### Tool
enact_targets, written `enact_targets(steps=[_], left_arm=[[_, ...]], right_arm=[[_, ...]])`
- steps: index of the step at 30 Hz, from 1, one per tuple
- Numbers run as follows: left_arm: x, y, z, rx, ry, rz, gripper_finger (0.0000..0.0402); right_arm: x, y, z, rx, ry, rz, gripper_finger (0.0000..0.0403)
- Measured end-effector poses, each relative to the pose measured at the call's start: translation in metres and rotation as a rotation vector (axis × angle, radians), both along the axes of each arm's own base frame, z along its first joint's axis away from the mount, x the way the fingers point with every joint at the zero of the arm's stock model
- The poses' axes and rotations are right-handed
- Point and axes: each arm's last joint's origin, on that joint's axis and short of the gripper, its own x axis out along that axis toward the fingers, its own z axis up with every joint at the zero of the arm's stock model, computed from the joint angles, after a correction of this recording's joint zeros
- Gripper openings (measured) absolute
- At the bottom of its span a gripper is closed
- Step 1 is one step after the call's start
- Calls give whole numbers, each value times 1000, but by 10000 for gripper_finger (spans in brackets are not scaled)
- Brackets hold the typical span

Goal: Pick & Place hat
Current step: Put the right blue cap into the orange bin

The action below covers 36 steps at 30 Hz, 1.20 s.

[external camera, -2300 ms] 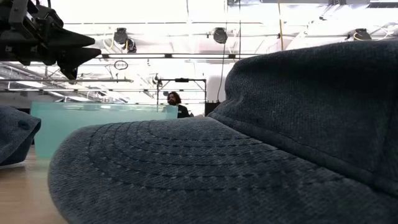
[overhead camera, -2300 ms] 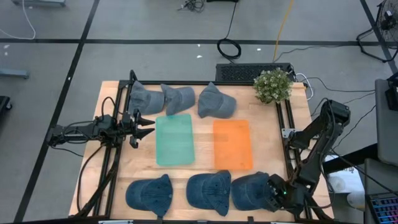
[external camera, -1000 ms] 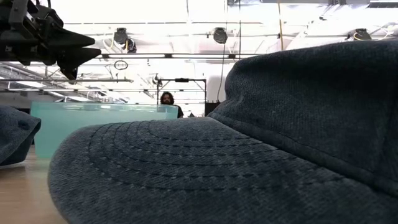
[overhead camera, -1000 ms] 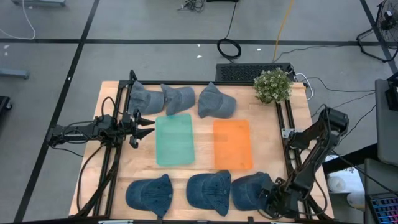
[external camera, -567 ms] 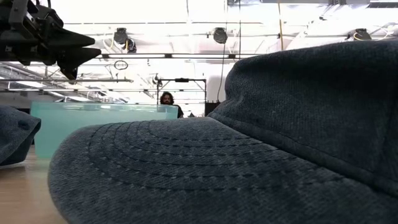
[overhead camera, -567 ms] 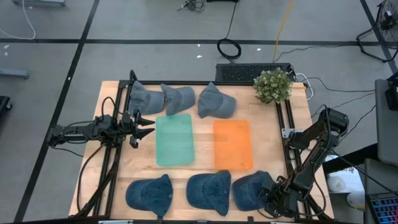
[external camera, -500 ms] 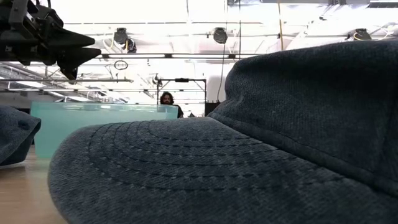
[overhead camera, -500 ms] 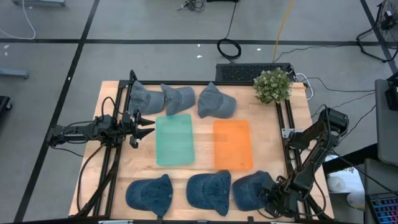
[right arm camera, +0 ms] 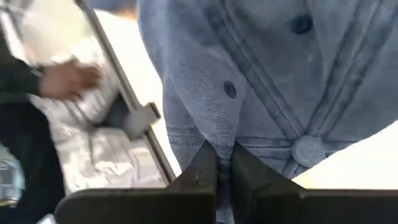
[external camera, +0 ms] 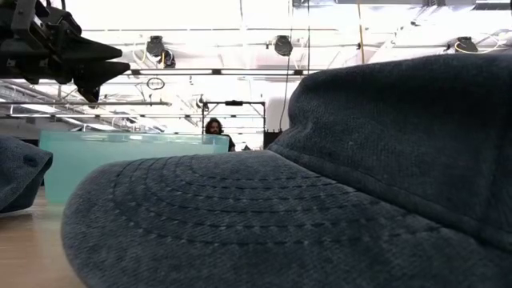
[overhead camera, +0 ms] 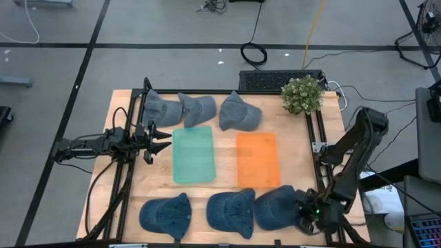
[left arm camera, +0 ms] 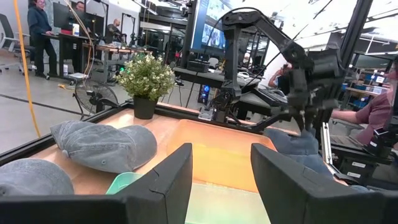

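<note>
Right fingers: the two dark fingertips (right arm camera: 216, 163) were pressed together on a fold of blue denim, a pinch of cloth caught between them near the hat's top button.
Right gripper: the right gripper (overhead camera: 307, 211) sat at the near right corner of the table, clamped on the hat's right edge.
Held hat: the denim hat (overhead camera: 275, 207) was the rightmost of the three in the near row, touching its neighbour and just below the orange mat; whether it was clear of the wood could not be told.
Left fingers: the left arm's two fingers (left arm camera: 171, 180) stood apart with nothing between them.
Left gripper: the left gripper (overhead camera: 160, 136) hung over the table's left edge, pointing toward the green mat and just beside it.
Green mat: the green mat (overhead camera: 193, 153) lay flat in the table's middle, left of the orange one.
Orange mat: the orange mat (overhead camera: 258, 159) lay beside it, the two close but apart.
Other hats: two more hats (overhead camera: 165, 215) lay in the near row, and three grey-blue hats (overhead camera: 196, 109) lined the far edge.
Plant: a small potted plant (overhead camera: 302, 94) stood at the far right corner.
Table: the wooden table (overhead camera: 156, 189) carried all of it.
Room: in the low view a person (external camera: 214, 128) showed far behind the table.
</note>
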Motion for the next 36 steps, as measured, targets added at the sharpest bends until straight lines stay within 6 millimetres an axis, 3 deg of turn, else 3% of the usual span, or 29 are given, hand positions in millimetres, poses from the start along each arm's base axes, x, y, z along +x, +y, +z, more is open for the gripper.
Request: enact_targets(steps=[11, 16, 25, 30, 36], left_arm=[[0, 0, 0, 0, 0, 0, 170], [0, 0, 0, 0, 0, 0, 170], [0, 0, 0, 0, 0, 0, 170], [0, 0, 0, 0, 0, 0, 170], [0, 0, 0, 0, 0, 0, 170]], right_arm=[[-15, -41, 54, -27, -363, 75, 1], [-20, -60, 73, -145, -565, 119, 0], [-21, -100, 100, -676, -877, 133, 0], [-11, -113, 119, -1003, -937, 108, 0], [5, -122, 143, -1343, -971, 225, 0]])
